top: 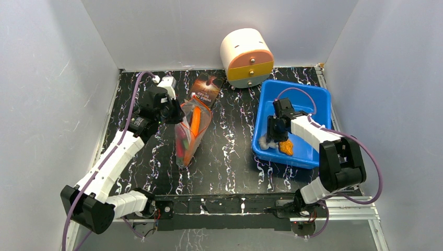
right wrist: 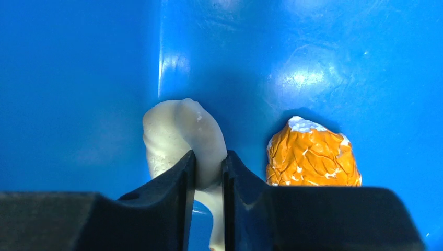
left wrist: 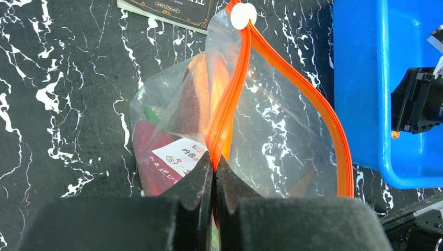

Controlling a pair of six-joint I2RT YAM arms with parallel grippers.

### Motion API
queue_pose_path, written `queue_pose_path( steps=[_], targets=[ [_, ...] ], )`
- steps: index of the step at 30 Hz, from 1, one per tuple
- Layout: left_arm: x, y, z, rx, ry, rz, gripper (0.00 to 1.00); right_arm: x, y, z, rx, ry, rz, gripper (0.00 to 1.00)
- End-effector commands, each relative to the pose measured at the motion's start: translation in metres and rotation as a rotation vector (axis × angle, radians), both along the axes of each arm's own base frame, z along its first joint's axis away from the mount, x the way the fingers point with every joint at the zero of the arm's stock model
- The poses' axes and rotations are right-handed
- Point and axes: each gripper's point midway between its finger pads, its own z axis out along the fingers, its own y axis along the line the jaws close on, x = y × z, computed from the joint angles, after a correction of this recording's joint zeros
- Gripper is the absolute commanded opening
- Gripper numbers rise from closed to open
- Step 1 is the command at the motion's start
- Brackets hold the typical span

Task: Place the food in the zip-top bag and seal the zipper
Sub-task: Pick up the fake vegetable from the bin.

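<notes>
The clear zip-top bag lies left of centre with its orange zipper held up and its mouth spread open. My left gripper is shut on the zipper strip; it shows in the top view at the bag's upper edge. Red, orange and green food lies inside the bag. My right gripper is down in the blue bin and shut on the white lump. An orange crinkled food piece lies beside it, also seen from above.
A dark paperback book lies just behind the bag. A cream and yellow round drawer unit stands at the back wall. The white zipper slider sits at the strip's far end. Grey walls close in both sides.
</notes>
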Motion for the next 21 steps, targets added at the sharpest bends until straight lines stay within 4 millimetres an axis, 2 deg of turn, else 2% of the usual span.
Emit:
queue_pose_path(
  steps=[1,6,11,16,21],
  targets=[
    [-0.006,-0.002,0.015,-0.023,-0.057,-0.038,0.00,0.026,-0.001,0.019,-0.004,-0.113,-0.001,0.15],
    [-0.011,-0.001,0.017,-0.017,-0.073,-0.062,0.00,0.028,-0.004,0.036,-0.009,-0.157,-0.022,0.02],
    [-0.013,-0.007,0.021,-0.032,-0.091,-0.109,0.00,0.027,-0.016,0.051,-0.060,-0.154,-0.069,0.00],
    [-0.017,-0.020,0.019,-0.102,-0.103,-0.158,0.00,0.037,-0.023,0.089,-0.082,-0.263,-0.097,0.00],
    [-0.034,-0.037,0.017,-0.171,-0.125,-0.281,0.00,0.041,-0.022,0.131,-0.054,-0.404,-0.079,0.00]
  ],
)
